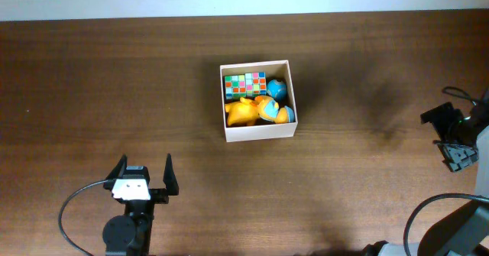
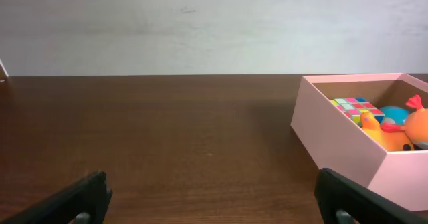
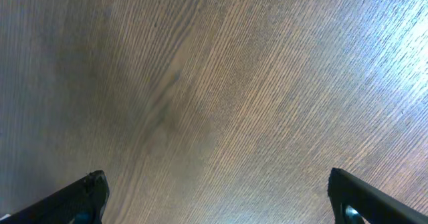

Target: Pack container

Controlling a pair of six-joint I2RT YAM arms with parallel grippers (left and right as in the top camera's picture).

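The brown wooden tabletop (image 1: 92, 95) filled nearly the whole overhead view, and no loose item showed on it in any view.

The container (image 1: 260, 130) sat a little right of centre and towards the far side, upright and open-topped. In the left wrist view it lay ahead and to the right, with the near corner towards the camera.

The left hand (image 1: 145, 163) hovered near the front edge, well apart from the container. Its fingers were spread wide, with nothing between them. The right hand (image 3: 215, 182) was out at the right edge, also well clear. Its wrist camera looked onto bare wood between widely spread, empty fingers.

Inside the container lay several toys. An orange toy (image 1: 243, 112) sat at the near left. A multicoloured cube (image 1: 244, 83) rested against the far wall. A blue ball (image 1: 277, 89) sat in the far right corner. A further orange-and-blue piece lay at the near right, its shape too small to make out.

Judging by this, the packing looked finished or nearly so. Everything visible was already in the container, both hands were empty, and nothing appeared left to pick up. At most, the arms had to return to rest.
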